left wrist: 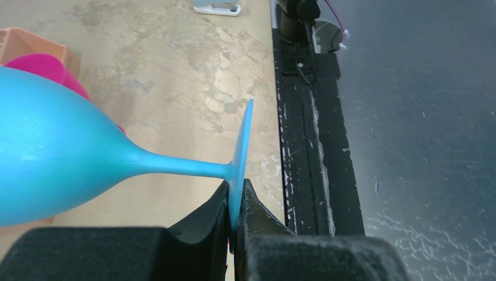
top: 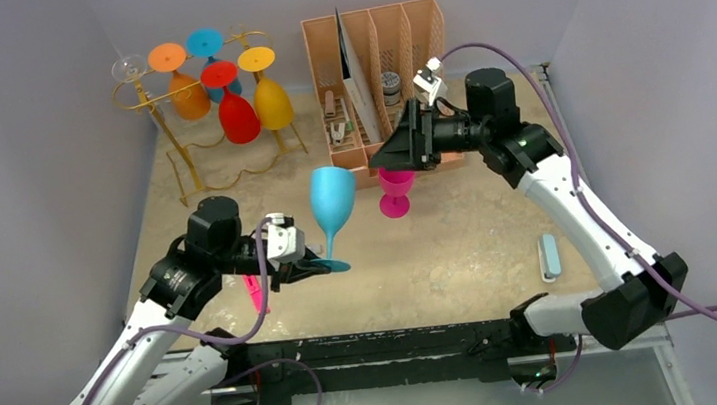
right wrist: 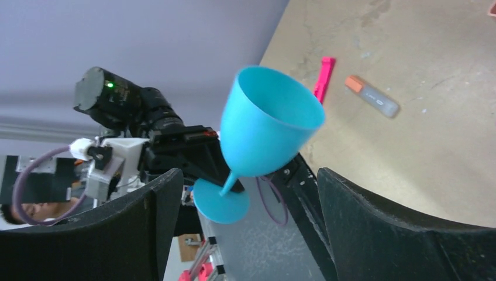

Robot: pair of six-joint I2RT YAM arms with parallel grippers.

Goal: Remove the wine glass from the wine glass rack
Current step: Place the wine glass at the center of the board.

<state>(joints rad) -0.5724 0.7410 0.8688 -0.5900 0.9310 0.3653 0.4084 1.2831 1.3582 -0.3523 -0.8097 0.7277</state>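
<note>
The gold wire wine glass rack (top: pixel 176 151) stands at the back left with orange (top: pixel 186 92), red (top: pixel 237 115) and yellow (top: pixel 271 99) glasses hanging bowl-down from it. A blue wine glass (top: pixel 331 200) is off the rack, over the table's middle. My left gripper (top: pixel 316 265) is shut on the edge of its round foot, seen up close as the left gripper (left wrist: pixel 236 190) pinching the blue wine glass (left wrist: pixel 52 164). My right gripper (top: pixel 400 153) hovers open above a magenta glass (top: pixel 396 194) that stands on the table. Between its fingers, the right gripper (right wrist: pixel 248 175) shows only the blue wine glass (right wrist: pixel 269 126) farther off.
A peach desk organiser (top: pixel 374 50) stands at the back behind my right gripper. A pink marker (top: pixel 254 292) lies under my left arm. A grey marker with an orange cap (right wrist: pixel 371 96) lies beside it. A pale blue stapler (top: pixel 548 256) lies at the right front.
</note>
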